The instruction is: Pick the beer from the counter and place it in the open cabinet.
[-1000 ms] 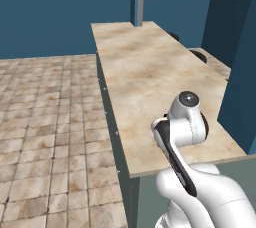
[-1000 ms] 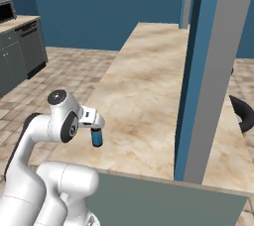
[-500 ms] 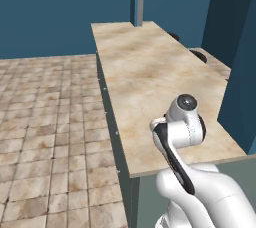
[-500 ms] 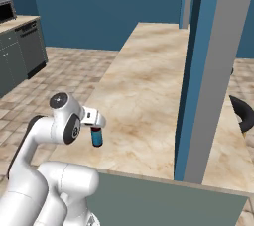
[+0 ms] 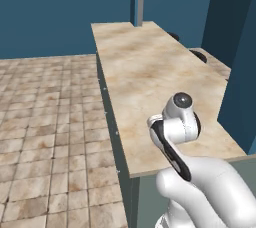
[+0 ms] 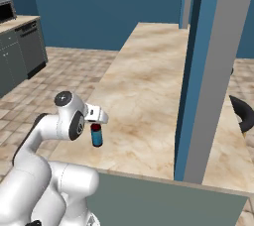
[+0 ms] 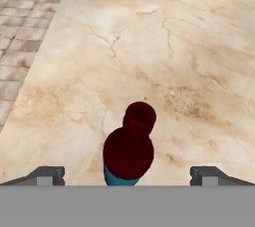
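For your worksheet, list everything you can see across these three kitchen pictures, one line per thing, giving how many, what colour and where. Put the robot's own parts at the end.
beer: one, blue with dark red top, upright on the counter near its front edge, below the open finger tips.
counter: one, beige marble top, grey-green base, running away from the robot.
floor: one, brown and beige tiles, left of the counter.
stools: two, black, beyond the counter's right side.
base cabinets: one run, dark grey with beige top, far left in the right base view.
walls: dark blue, behind the counter.
tall panel: one, blue with grey edge, right of the bottle.
arm: one, white, dark joints.
gripper: one, open, above the bottle, not closed.
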